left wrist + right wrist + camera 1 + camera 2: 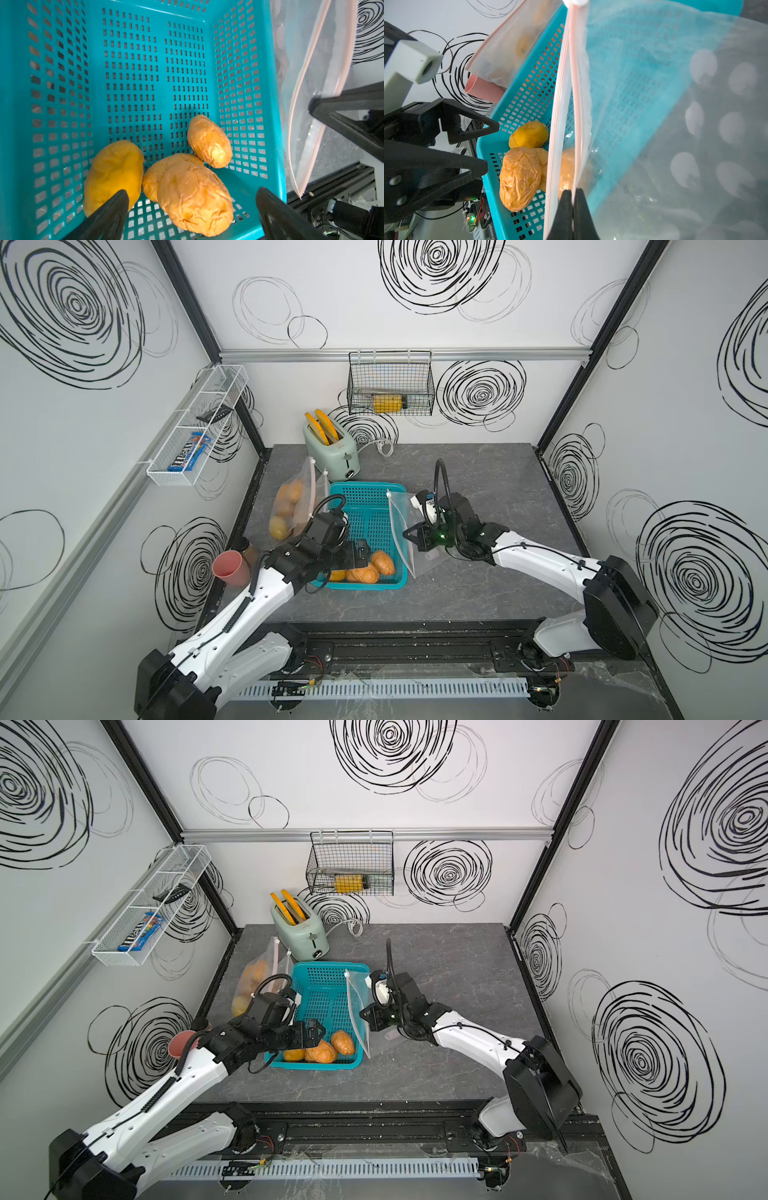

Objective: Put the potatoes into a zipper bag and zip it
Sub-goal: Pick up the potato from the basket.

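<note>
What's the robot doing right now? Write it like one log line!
left gripper: open, over potatoes in basket | right gripper: shut on zipper bag

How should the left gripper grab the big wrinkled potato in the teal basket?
Probably across its narrow middle, from above. The big wrinkled potato lies flat on the teal basket floor, its top uncovered, other potatoes crowding one end; the open left gripper hangs over it.
</note>
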`<state>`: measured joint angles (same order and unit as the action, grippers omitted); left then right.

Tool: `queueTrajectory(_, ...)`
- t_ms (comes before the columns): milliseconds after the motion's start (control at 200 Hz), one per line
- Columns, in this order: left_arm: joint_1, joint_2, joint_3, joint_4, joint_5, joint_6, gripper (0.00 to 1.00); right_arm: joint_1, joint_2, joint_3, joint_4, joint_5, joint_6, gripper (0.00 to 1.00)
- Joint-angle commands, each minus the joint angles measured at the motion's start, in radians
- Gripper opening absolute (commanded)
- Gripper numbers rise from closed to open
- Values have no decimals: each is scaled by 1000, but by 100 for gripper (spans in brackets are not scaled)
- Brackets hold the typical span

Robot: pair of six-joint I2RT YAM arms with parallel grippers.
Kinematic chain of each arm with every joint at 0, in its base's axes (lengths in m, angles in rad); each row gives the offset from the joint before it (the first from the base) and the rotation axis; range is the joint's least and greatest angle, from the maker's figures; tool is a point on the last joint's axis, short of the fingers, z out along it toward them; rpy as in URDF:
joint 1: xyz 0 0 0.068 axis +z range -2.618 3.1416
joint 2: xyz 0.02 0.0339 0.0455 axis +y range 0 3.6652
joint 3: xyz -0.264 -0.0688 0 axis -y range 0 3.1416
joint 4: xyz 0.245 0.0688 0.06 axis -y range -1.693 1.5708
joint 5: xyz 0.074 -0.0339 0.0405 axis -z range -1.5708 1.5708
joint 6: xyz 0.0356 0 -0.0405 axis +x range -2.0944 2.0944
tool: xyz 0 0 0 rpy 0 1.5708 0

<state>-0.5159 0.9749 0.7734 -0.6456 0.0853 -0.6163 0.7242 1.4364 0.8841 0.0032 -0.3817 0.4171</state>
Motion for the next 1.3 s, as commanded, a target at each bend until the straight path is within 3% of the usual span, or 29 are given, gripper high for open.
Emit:
queueTrajectory(0, -60, 11, -19, -37, -29, -77, 100, 0, -22, -11, -15, -17, -12, 0)
queueTrajectory(125, -84, 18, -24, -87, -108, -86, 98, 0, -25, -21, -12, -20, -17, 0)
queueTrajectory(235, -86, 45, -36, -67, -82, -90, 100, 0, -21, -25, -9, -27, -18, 0)
queueTrajectory(661, -149, 155, -70, 123, -8, -170, 92, 0, -23, -34, -20, -34, -28, 1)
queueTrajectory(821, -159, 226, -38, 180, -60, -180, 74, 0, -25, -40, -23, -34, -28, 1)
queueTrajectory(1091, -194, 292, 28, 195, -156, -145, 66, 1, -33, -46, -35, -29, -31, 1)
queueTrajectory(1296, -228, 230, 41, 193, -232, -79, 51, 0, -36, -48, -34, -19, -32, 1)
